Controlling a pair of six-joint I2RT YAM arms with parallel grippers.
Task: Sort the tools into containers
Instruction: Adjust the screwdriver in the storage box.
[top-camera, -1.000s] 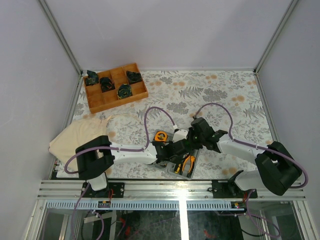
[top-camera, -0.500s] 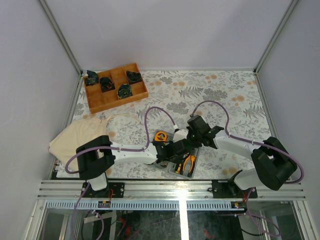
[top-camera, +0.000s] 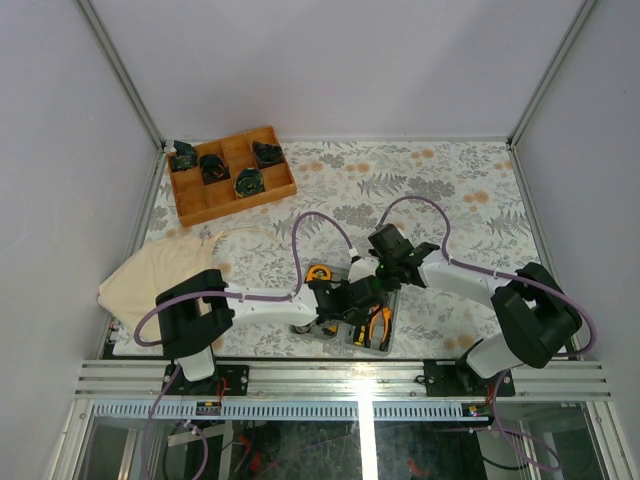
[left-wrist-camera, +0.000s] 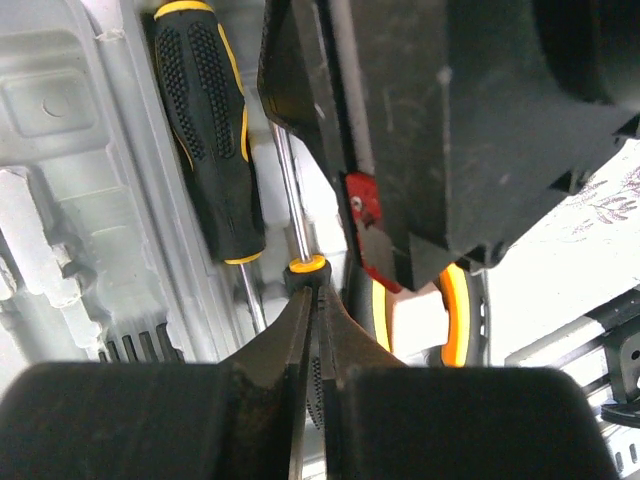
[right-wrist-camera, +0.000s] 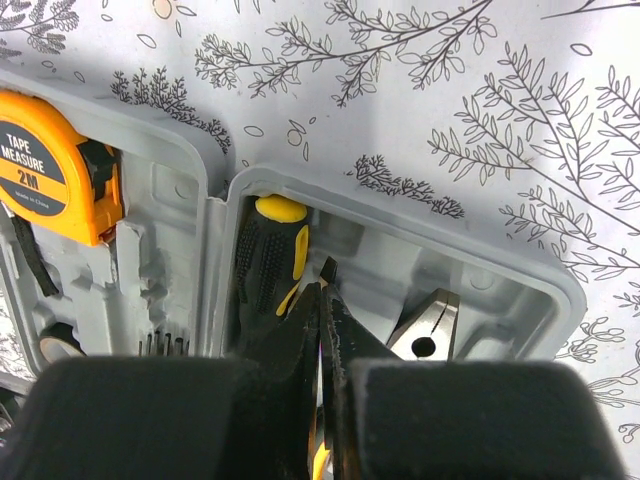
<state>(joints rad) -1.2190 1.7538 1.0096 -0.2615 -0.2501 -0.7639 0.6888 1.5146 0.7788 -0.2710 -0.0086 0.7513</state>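
The grey case (top-camera: 331, 329) lies open near the front edge, and both grippers meet over it. An orange tape measure (right-wrist-camera: 50, 165) sits in its left half. One black-and-yellow screwdriver (left-wrist-camera: 215, 130) lies in the right half beside the orange-handled pliers (top-camera: 378, 325). A second screwdriver (left-wrist-camera: 296, 200) is held at both ends. My left gripper (left-wrist-camera: 315, 290) is shut at its handle collar. My right gripper (right-wrist-camera: 322, 290) is shut on its shaft, with the tip (right-wrist-camera: 327, 269) poking out past the jaws. The pliers' metal head (right-wrist-camera: 425, 332) shows just right of them.
A brown wooden divided tray (top-camera: 232, 173) with black parts stands at the back left. A beige cloth bag (top-camera: 160, 275) lies at the left, close to the left arm's base. Purple cables arch over both arms above the case.
The right gripper has barely moved over the case, and its jaws have closed on the screwdriver shaft. The left gripper has stayed shut in nearly the same place.
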